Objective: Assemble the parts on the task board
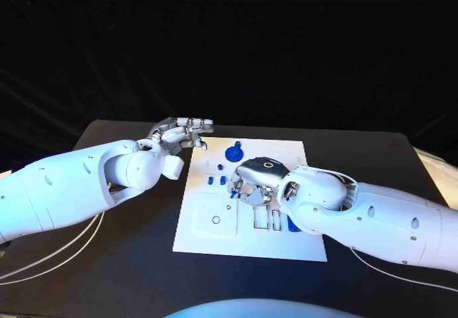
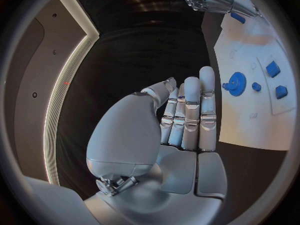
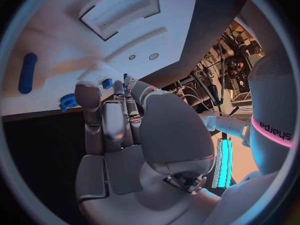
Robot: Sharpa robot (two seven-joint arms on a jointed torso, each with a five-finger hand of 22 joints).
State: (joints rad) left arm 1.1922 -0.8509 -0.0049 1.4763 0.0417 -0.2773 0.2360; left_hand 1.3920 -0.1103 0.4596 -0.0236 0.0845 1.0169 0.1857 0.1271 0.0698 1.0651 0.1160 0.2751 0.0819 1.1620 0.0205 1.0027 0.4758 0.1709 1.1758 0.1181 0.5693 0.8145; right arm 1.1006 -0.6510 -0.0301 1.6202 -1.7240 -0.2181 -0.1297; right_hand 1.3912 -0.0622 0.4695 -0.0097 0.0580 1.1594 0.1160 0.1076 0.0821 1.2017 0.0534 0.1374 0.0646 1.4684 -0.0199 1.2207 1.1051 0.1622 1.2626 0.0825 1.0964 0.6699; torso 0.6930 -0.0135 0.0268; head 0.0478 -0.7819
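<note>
The white task board point(image 1: 215, 228) lies in the middle of the black table. My right hand point(image 1: 254, 180) is low over the board's middle, its fingertips point(image 3: 87, 91) closed round a small blue part point(image 3: 107, 83) that also shows under the hand point(image 1: 232, 193). A blue gear point(image 1: 233, 154) sits near the board's far edge, with three small blue parts point(image 1: 216, 179) just before it. My left hand point(image 1: 185, 134) hovers off the board's far left corner. Its fingers point(image 2: 190, 112) are straight, side by side, and hold nothing. The left wrist view shows the gear point(image 2: 236, 82) and small blue blocks point(image 2: 273, 68).
A blue bar lies on the board under my right forearm, beside my right hand. White cables point(image 1: 57, 258) trail over the table's near left. Bare black table point(image 1: 372, 152) surrounds the board.
</note>
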